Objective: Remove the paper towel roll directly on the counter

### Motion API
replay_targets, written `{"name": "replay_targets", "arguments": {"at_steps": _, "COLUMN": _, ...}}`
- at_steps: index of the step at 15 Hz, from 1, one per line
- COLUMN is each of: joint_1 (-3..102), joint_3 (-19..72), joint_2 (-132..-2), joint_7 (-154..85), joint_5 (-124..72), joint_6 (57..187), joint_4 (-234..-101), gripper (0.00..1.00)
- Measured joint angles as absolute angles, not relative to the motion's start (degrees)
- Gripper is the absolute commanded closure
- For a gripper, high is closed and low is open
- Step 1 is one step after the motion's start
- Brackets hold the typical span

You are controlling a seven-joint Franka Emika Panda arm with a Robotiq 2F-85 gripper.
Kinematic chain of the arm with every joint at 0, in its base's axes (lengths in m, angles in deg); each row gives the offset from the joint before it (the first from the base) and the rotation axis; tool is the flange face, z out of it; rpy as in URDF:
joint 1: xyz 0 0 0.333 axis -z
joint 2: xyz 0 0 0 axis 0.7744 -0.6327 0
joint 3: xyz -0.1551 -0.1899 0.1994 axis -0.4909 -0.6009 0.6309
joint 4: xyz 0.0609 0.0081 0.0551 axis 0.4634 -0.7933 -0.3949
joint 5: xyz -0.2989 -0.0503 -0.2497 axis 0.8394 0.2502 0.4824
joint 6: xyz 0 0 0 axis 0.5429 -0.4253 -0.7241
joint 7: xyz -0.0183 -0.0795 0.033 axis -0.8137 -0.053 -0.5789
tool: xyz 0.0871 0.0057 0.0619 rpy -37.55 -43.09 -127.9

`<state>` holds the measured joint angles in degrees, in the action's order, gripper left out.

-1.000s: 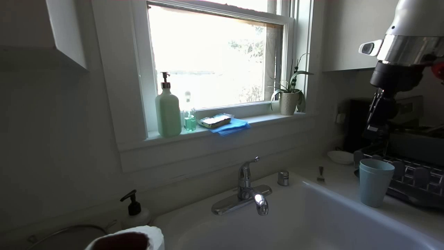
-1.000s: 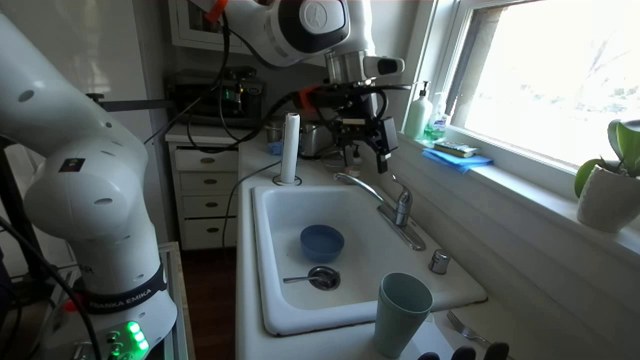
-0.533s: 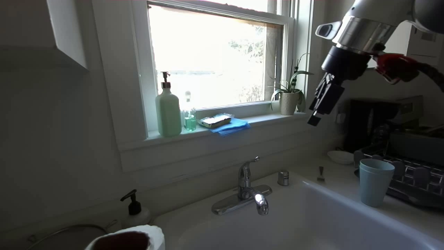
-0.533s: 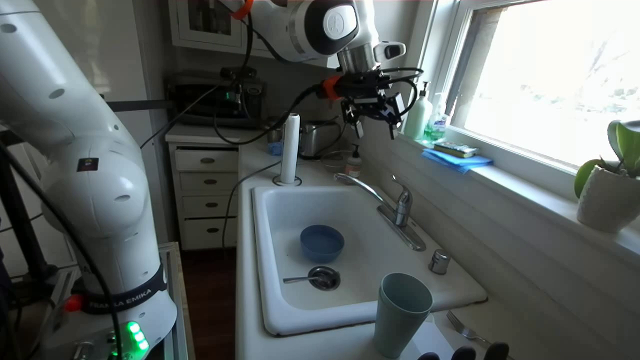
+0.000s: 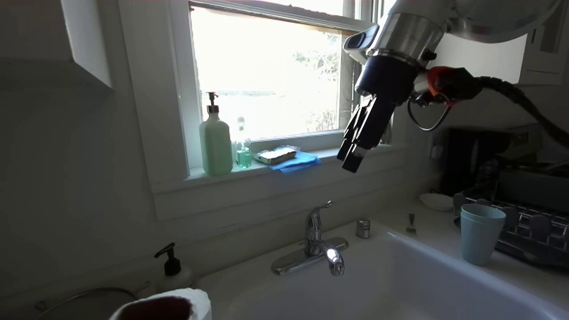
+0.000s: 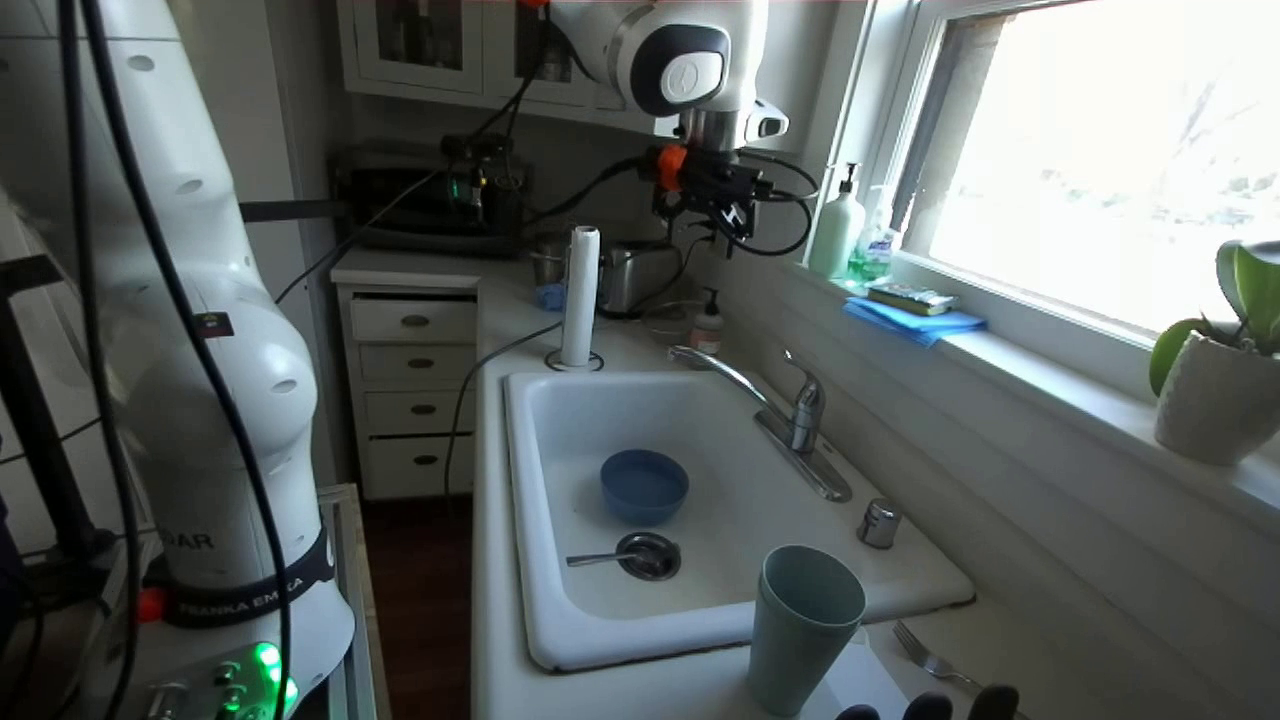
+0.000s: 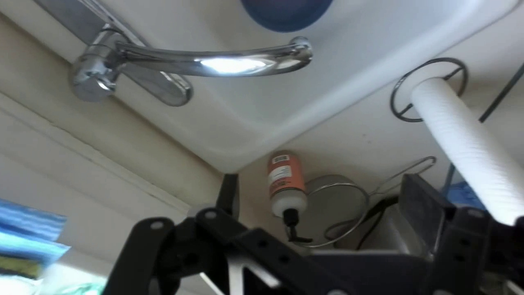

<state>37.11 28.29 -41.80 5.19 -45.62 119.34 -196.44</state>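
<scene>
Spread, holding nothing.
My gripper [image 7: 323,188] gapes, presumably for the paper towel roll [image 6: 580,297], steadied on the table [image 6: 620,695] by its wire stand [image 7: 407,109], eleven o'clock of the sink [image 6: 745,520] in an exterior view.

Faces window [image 5: 266,71] in an ext. vw., along counter [image 6: 600,695] in an ext. vw., down in wrist vw., sharing faucet [image 7: 184,60].

The paper towel roll [image 7: 470,147] is matt, ridged paper, the counter [image 6: 620,688] smooth, the faucet [image 7: 184,61] glossy metal.
</scene>
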Motion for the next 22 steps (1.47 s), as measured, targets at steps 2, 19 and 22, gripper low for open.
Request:
{"name": "replay_targets", "arguments": {"at_steps": 2, "joint_1": 37.11, "joint_3": 28.41, "joint_2": -43.49, "joint_7": 7.43, "joint_5": -47.72, "joint_6": 116.42, "joint_4": -194.11, "gripper": 0.0}}
{"name": "replay_targets", "arguments": {"at_steps": 19, "joint_1": 37.78, "joint_3": 31.35, "joint_2": -44.77, "joint_7": 7.56, "joint_5": -48.08, "joint_6": 115.8, "joint_4": -192.81, "gripper": 0.0}}
{"name": "replay_targets", "arguments": {"at_steps": 22, "joint_1": 37.0, "joint_3": 35.89, "joint_2": -46.54, "joint_7": 5.84, "joint_5": -48.06, "joint_6": 115.82, "joint_4": -190.27, "gripper": 0.0}}
